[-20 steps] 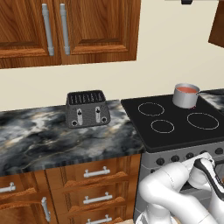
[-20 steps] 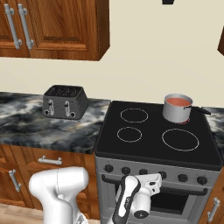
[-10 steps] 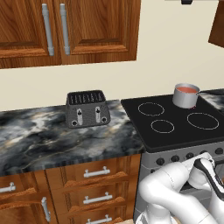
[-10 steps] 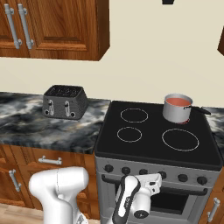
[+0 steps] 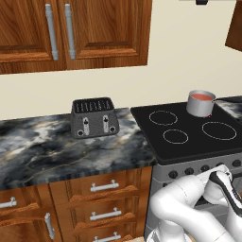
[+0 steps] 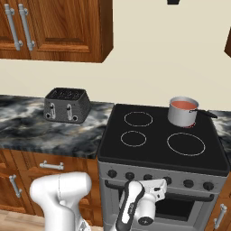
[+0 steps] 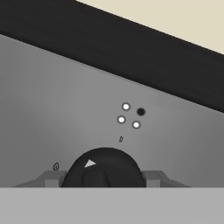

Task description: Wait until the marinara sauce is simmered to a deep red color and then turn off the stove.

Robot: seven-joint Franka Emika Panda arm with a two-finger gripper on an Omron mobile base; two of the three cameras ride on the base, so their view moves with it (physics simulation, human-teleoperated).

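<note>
Nothing moved, pincer (image 7: pixel 103 181) open around stove knob (image 7: pixel 104 168), marinara sauce (image 6: pixel 183 104) well above.

Stove (image 6: pixel 149 155) top: three ring burners bare, open to approach from above; back right ring taken by saucepan (image 6: pixel 182 111), handle jutting right
Stove front: knob (image 7: pixel 105 169) close before the gripper (image 7: pixel 105 179), fingers either side of it; other knobs (image 6: pixel 188 183) in the row stand free
Table (image 5: pixel 56 149): toaster (image 5: pixel 94 116) at the back near the wall; marble before and left of it bare
Above: wall cabinets (image 5: pixel 71 33) overhang the table
</note>
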